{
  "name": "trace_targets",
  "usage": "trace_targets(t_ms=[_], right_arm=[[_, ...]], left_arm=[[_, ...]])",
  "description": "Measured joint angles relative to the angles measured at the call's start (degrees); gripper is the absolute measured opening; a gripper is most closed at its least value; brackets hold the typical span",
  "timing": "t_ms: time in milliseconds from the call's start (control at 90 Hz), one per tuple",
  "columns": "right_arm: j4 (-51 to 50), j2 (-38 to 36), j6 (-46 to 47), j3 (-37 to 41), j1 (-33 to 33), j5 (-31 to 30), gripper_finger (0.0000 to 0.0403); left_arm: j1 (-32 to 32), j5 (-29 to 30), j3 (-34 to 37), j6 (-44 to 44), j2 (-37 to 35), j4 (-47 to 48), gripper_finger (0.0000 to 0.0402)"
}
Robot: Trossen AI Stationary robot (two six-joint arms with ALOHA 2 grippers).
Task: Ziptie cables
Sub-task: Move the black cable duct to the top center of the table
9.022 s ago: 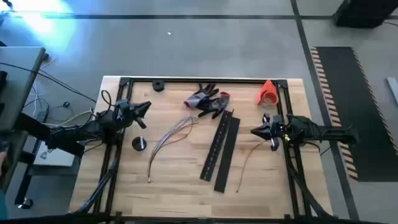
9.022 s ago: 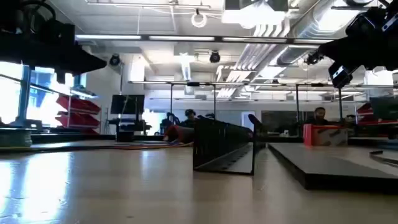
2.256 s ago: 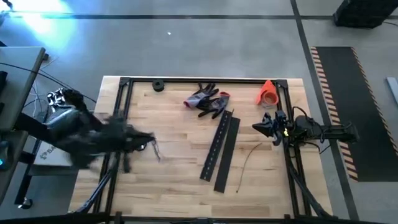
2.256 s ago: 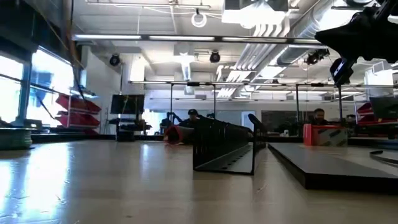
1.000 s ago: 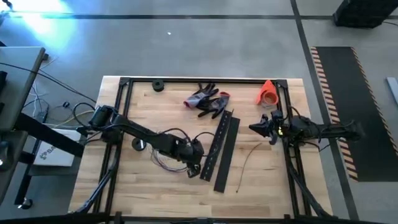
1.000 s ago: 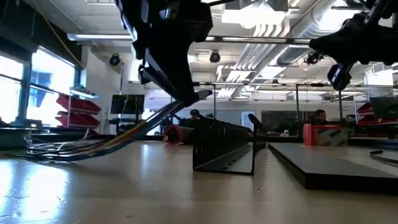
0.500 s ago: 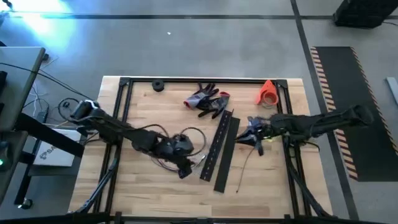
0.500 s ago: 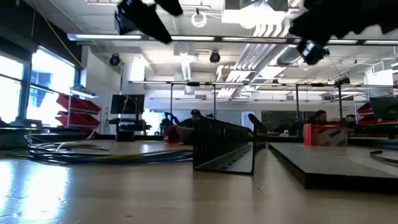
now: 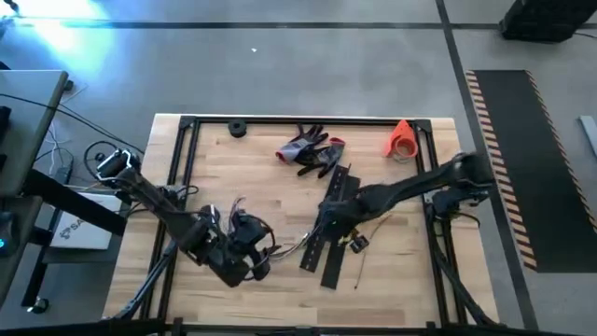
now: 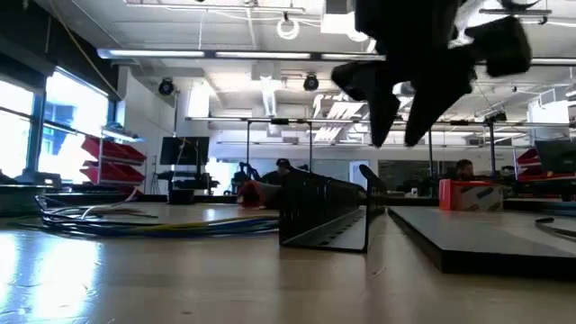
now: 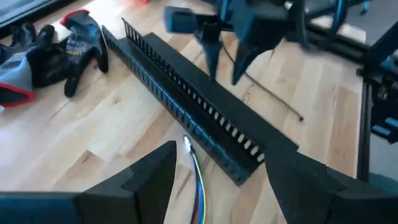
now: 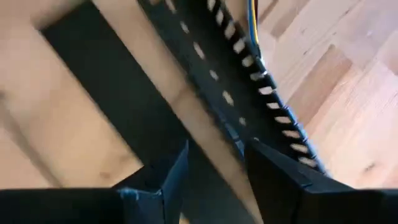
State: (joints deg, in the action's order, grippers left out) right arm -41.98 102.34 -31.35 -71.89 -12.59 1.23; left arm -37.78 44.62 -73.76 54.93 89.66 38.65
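We see the cables [image 9: 250,245] lying loose on the table [image 9: 280,280], just left of the slotted strips [image 9: 328,224], their free ends [image 11: 194,163] nearly touching the near strip. Our left gripper [image 11: 214,177] hovers over those ends, fingers spread, pinching nothing. Our right gripper [image 9: 328,217] hangs above the strips, its fingers [image 10: 385,106] apart and empty. The gloves [image 9: 312,151] lie beyond the strips' far end.

Cables [image 9: 244,233] lie on the worktop [image 9: 270,280] left of the slotted strips [image 9: 331,224]; gloves [image 9: 310,149] lie farther back.
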Motion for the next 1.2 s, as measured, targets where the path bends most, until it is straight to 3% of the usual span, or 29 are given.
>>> trace_targets(t_ms=[122, 244, 467, 556, 711, 844, 933, 1200], right_arm=[[-3.4, 5.8, -5.0, -4.3, -0.7, -6.0, 0.0126], [-7.0, 9.3, -7.1, -6.9, -0.7, -7.2, 0.0106], [-7.6, 9.7, -1.8, -7.6, -0.6, -10.2, 0.001], [-9.5, 7.1, 0.8, -7.6, -0.6, -12.9, 0.0005], [-10.8, 0.7, 6.0, -7.6, 1.1, -10.8, 0.0002], [-6.4, -3.0, 8.9, -7.7, 3.9, -12.0, 0.0001], [-1.9, -2.5, 8.3, -7.7, 6.0, -12.0, 0.0001], [9.0, 6.4, 8.6, -7.6, 13.3, -4.1, 0.0]], left_arm=[[-0.9, 0.6, 0.0, 2.0, 1.0, 0.9, 0.0225], [-1.6, 0.9, 0.0, 2.1, 1.5, 1.0, 0.0225], [-1.9, 4.2, -0.2, 2.4, 1.4, 1.0, 0.0225], [-2.2, 7.7, -1.4, 2.3, 1.4, 1.0, 0.0225], [-3.2, 11.1, -4.3, -1.2, 1.4, 1.1, 0.0225], [-3.5, 12.3, -5.7, -3.3, 1.3, 1.3, 0.0225], [-3.5, 13.0, -6.1, -4.1, 1.3, 2.4, 0.0225], [-2.6, 12.4, -6.1, -1.3, 0.8, 7.7, 0.0225]])
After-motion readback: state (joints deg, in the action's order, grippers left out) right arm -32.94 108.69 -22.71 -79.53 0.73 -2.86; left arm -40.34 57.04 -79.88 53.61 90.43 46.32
